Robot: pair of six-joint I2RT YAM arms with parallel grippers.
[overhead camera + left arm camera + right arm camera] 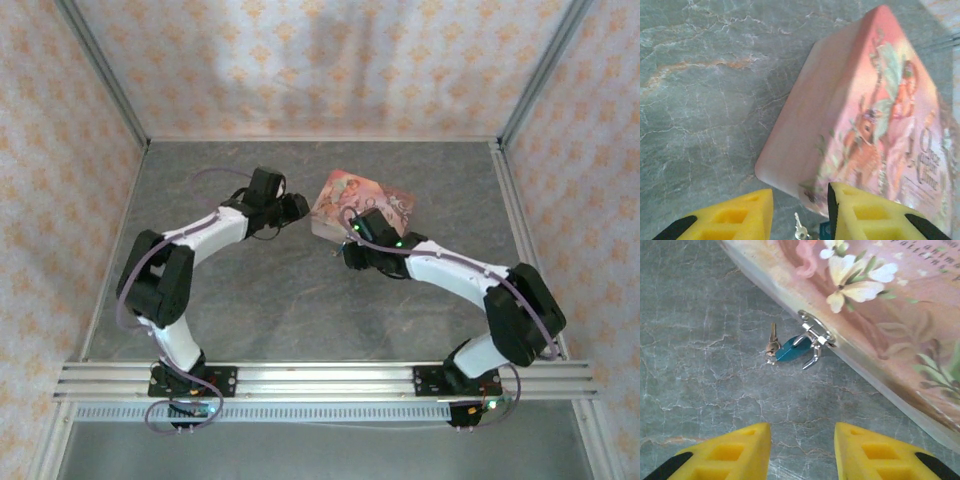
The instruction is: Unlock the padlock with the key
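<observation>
Apparently the key (772, 341) is seated in the blue padlock (790, 351), hooked on the pink floral box's (890, 330) hasp (815, 329) at centre frame; it should be pinched squarely and turned gently. Left gripper (800, 200) and right gripper (802, 432) are spread, empty. The shackle (812, 359) is detailed by the right wrist view, the box's whole side by the left.

My top camera sits above and behind both arm bases, looking down over the whole table (300, 310). Each wrist camera rides low and close, tilted at the tabletop. Both share one side of the pink box (860, 125), with the padlock (790, 351) and key (771, 342).
</observation>
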